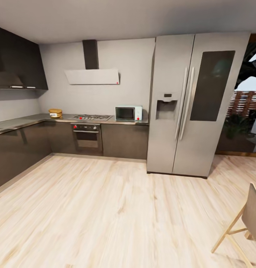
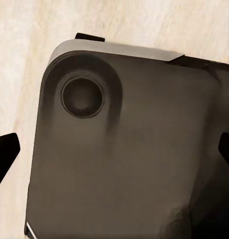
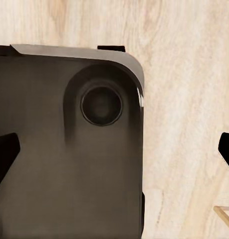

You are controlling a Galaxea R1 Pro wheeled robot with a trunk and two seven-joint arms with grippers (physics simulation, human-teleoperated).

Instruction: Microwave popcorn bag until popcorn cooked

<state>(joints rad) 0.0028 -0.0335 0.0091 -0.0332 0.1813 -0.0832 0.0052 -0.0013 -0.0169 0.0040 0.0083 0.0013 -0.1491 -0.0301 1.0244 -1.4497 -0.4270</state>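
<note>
We face the kitchen from across the wood floor (image 1: 105, 208), well short of any reach. Along the left wall and back runs the table (image 1: 16, 123), the L-shaped grey countertop over dark cabinets. Near its corner sits a small tan shape (image 1: 55, 112), probably the popcorn bag, though at this range we cannot be sure. Next come the cooktop (image 1: 91, 117) with the built-in oven (image 1: 86, 137) beneath, then the microwave (image 1: 128, 113), door closed, at the table's right end, just beside the tall steel fridge (image 1: 191, 100). A chair (image 1: 246, 223) stands at lower right. Our left gripper (image 2: 114, 149) and right gripper (image 3: 114, 149) hang over the robot's dark base (image 2: 119, 169), fingertips spread wide and holding nothing, presumably parked low for the drive over.
</note>
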